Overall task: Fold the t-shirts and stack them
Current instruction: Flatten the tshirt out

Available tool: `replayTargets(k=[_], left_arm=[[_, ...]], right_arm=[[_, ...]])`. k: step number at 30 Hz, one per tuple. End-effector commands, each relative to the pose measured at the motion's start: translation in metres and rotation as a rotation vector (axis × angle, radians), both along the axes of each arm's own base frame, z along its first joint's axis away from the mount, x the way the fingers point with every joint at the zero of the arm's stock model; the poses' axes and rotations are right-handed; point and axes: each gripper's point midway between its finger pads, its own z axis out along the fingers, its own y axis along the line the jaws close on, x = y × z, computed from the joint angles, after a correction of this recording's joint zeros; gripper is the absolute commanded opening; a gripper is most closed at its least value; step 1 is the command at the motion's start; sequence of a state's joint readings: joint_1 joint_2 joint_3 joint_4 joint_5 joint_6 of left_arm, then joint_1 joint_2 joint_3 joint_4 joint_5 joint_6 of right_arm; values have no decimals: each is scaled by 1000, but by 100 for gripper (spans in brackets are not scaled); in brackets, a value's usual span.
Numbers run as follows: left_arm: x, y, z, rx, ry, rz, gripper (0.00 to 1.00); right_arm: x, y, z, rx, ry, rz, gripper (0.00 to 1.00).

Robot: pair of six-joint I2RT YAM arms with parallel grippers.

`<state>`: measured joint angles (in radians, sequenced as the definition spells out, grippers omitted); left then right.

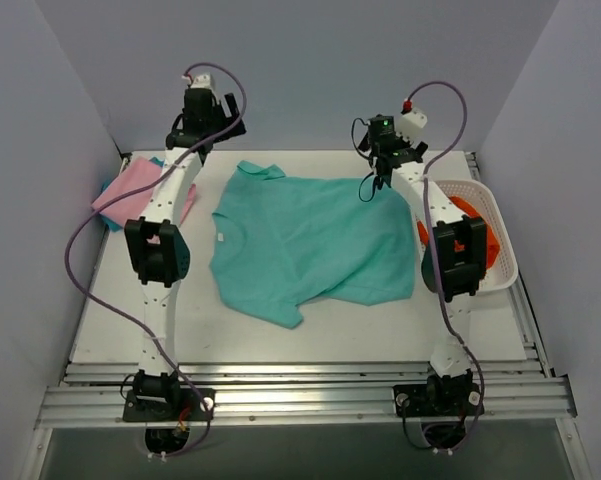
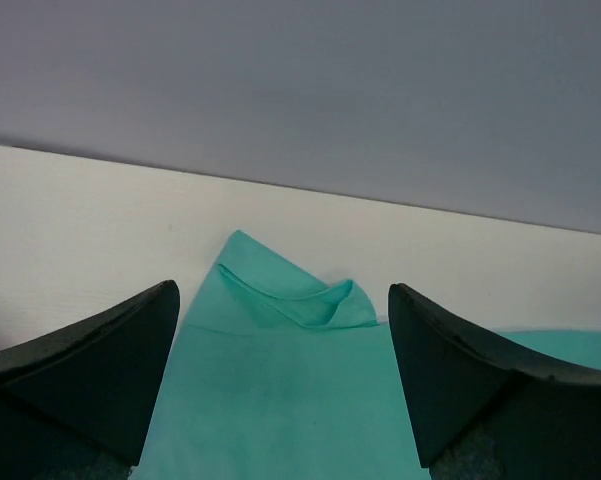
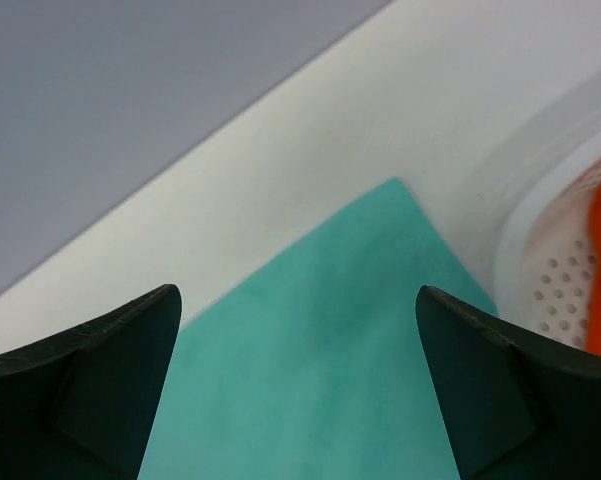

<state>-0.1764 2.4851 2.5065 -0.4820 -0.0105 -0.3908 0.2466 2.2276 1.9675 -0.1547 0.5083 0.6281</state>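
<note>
A large mint-teal t-shirt (image 1: pixel 310 245) lies spread flat in the middle of the table, its folded-over sleeve (image 2: pixel 300 295) at the far left corner. A pink t-shirt (image 1: pixel 130 190) lies folded at the far left with a bit of blue cloth under it. My left gripper (image 1: pixel 220 128) hovers open over the teal sleeve corner, and between its fingers (image 2: pixel 283 292) only the cloth below shows. Above the teal shirt's far right corner (image 3: pixel 330 380) my right gripper (image 1: pixel 386 152) also stands open (image 3: pixel 298 292) and holds nothing.
A white lattice basket (image 1: pixel 502 240) with orange cloth (image 1: pixel 485 235) in it stands at the right edge, close to the right arm; its rim (image 3: pixel 540 260) shows beside the right finger. Grey walls close in the back and both sides.
</note>
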Motion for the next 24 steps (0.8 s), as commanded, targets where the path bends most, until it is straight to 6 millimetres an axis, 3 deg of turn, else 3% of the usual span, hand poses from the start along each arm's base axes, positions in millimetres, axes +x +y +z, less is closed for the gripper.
replayTargets(k=[1,2,4,5,6,7,8,9,10,11,12,14,15,17,18,19,24], left_arm=[[-39,18,117,58,-156,96,94],[-61,24,156,53,-220,113,94],[-86,28,154,55,-209,128,94],[-113,27,144,58,-192,124,94],[-129,27,136,61,-176,121,94],[-156,27,154,49,-207,121,94],[-175,22,102,69,-105,128,94],[-190,19,91,65,-83,130,94],[-204,16,79,62,-62,132,94],[-231,14,50,54,-10,139,94],[-246,1,40,52,-3,125,94],[-272,-11,24,2,7,141,94],[-294,-21,-11,28,64,121,94],[-314,-35,-31,-24,100,124,96],[-334,-46,-53,-3,136,98,96],[-343,-51,-59,-13,146,91,96],[-392,-70,-90,-38,247,66,97]], right_arm=[[-35,8,114,-7,-218,0,100],[-54,8,121,-6,-224,10,100],[-78,15,121,5,-224,26,100],[-101,14,116,7,-215,35,100],[-113,15,110,12,-208,42,100],[-128,23,105,30,-202,60,100],[-143,24,123,70,-268,67,100],[-162,24,84,71,-201,80,100],[-174,30,76,111,-204,93,100],[-187,31,86,158,-254,104,99],[-206,31,50,156,-195,119,99],[-227,36,43,213,-208,124,98],[-240,32,21,206,-168,116,98],[-257,38,15,247,-168,128,98],[-264,39,10,251,-156,134,97],[-274,40,-1,251,-133,144,98],[-310,52,1,266,-138,197,98]])
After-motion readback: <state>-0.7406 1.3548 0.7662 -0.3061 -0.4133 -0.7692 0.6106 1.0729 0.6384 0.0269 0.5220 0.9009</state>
